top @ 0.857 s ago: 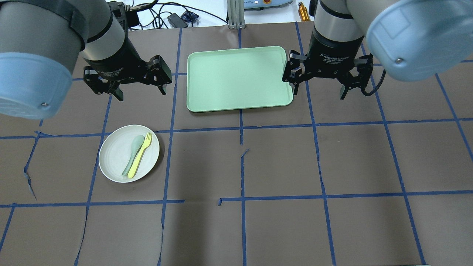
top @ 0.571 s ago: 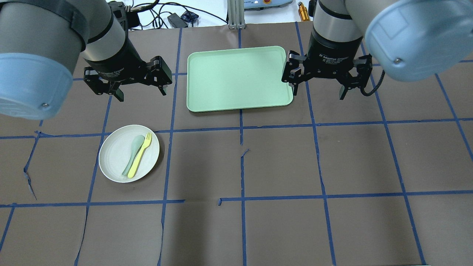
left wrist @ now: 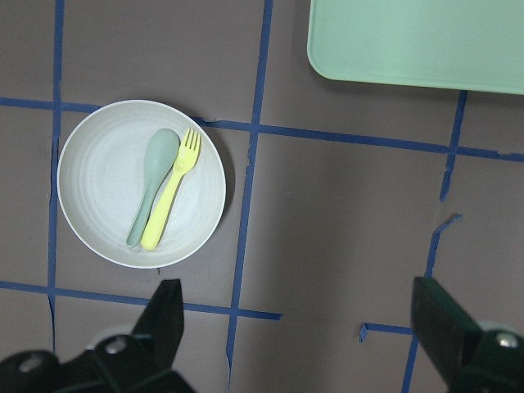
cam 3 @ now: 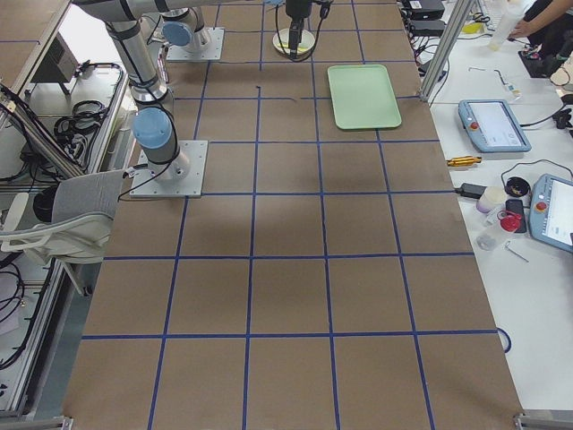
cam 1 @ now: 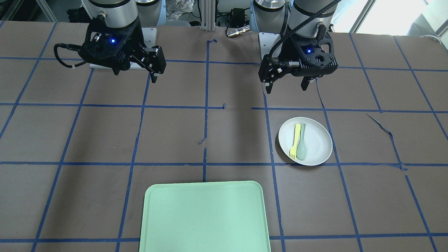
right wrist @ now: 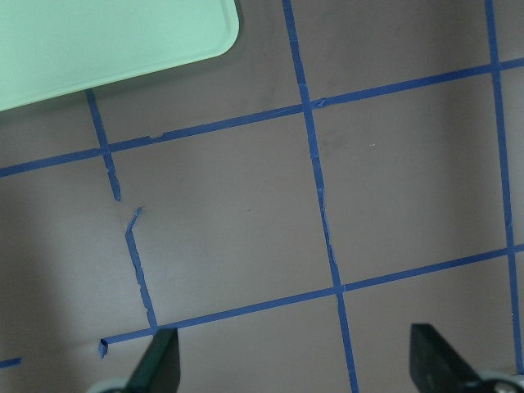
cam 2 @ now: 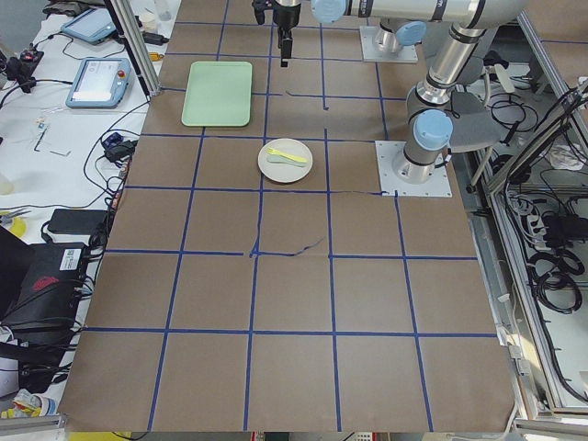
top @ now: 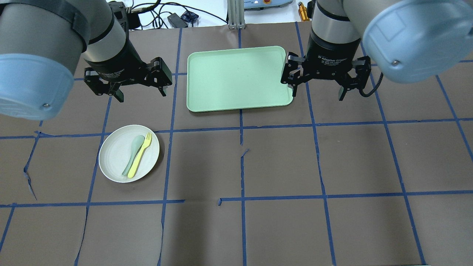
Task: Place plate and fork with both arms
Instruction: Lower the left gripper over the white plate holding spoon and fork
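Grey-green plastic spoon [top: 132, 157] lay against slim yellow plastic fork [top: 140, 155] on round off-white plate [top: 114, 153], tines toward rectangular mint-green tray [top: 236, 77]. Fingers stood apart on left gripper [top: 140, 95] and right gripper [top: 318, 93].

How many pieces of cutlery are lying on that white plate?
2. A yellow fork and a grey-green spoon lie side by side on the plate, the fork on the side nearer the green tray. Nothing seems hidden beneath them.
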